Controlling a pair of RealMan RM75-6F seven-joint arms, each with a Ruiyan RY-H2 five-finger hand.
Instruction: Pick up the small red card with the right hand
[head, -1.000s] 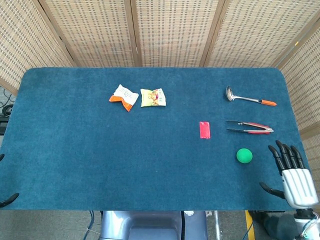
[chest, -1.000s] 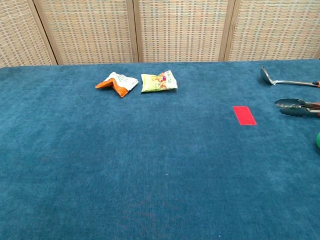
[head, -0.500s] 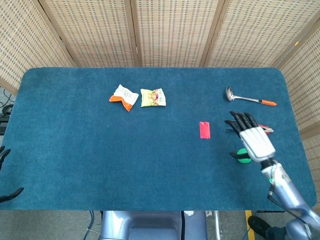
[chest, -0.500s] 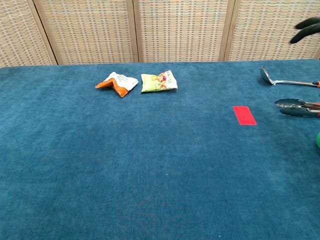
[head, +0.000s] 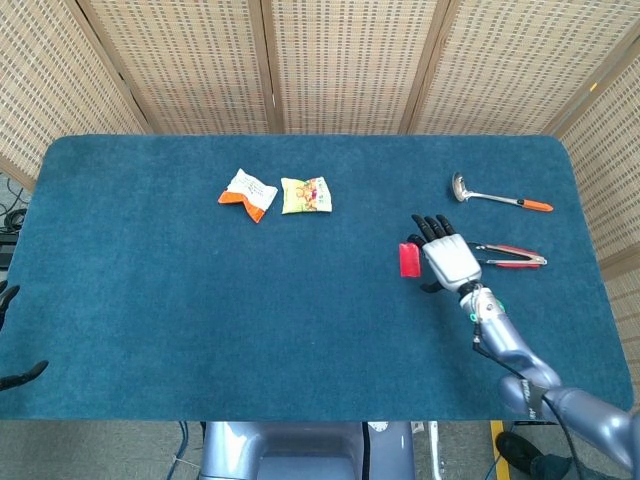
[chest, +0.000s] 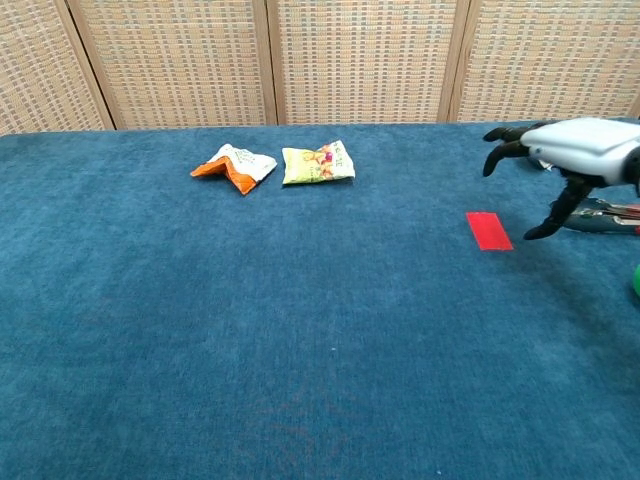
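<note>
The small red card (head: 409, 260) lies flat on the blue table cloth (head: 200, 300), right of centre and about midway between near and far edges. Just to its right hovers the right hand (head: 447, 259) — its fingers (chest: 503, 150) spread and curled downward, holding nothing. In the chest view the hand hangs above the cloth and clear of the card, its thumb pointing down beside the card's right edge; from the head view alone it is hard to tell whether hand and card overlap. Right of the hand lie the red-handled tongs (head: 512, 257), partly hidden behind it in the chest view, and farther back a ladle (head: 497, 196) with an orange handle tip. Well to the left, toward the far side, two snack packets sit side by side: an orange-and-white packet (head: 247, 193) and a yellow packet (head: 306, 195). Only dark fingertips of the left hand (head: 12, 340) show at the near left edge — their pose cannot be told
</note>
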